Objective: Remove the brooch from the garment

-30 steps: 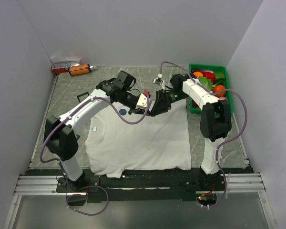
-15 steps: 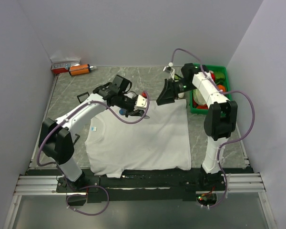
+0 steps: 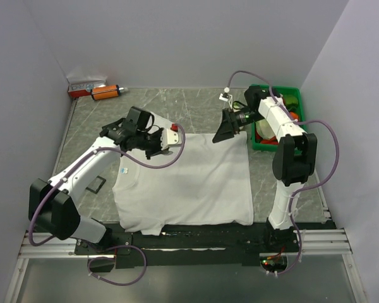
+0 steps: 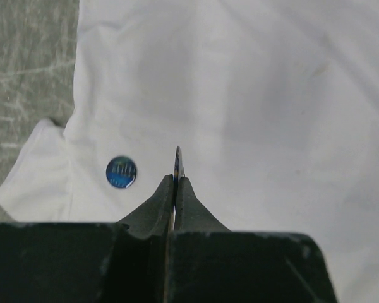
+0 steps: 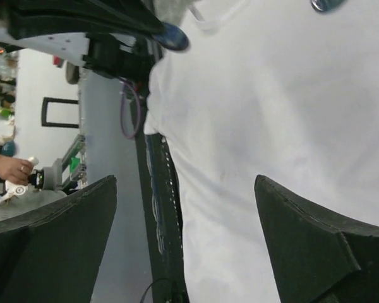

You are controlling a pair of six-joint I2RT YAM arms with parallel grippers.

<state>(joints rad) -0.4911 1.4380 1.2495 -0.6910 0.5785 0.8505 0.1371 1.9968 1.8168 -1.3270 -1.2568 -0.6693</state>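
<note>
Between the left end effector's (image 4: 175, 181) tips the brooch (image 4: 177, 161) is pinched edge-on; so thin a hold could be lost over the shirt (image 4: 271, 95).

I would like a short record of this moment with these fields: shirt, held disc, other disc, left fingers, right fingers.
shirt: white T-shirt, spread flat on the table
held disc: thin, dark blue, seen edge-on in the left wrist view
other disc: round, blue, lying on the T-shirt
left fingers: shut on the held disc
right fingers: open, holding nothing, above the T-shirt
</note>
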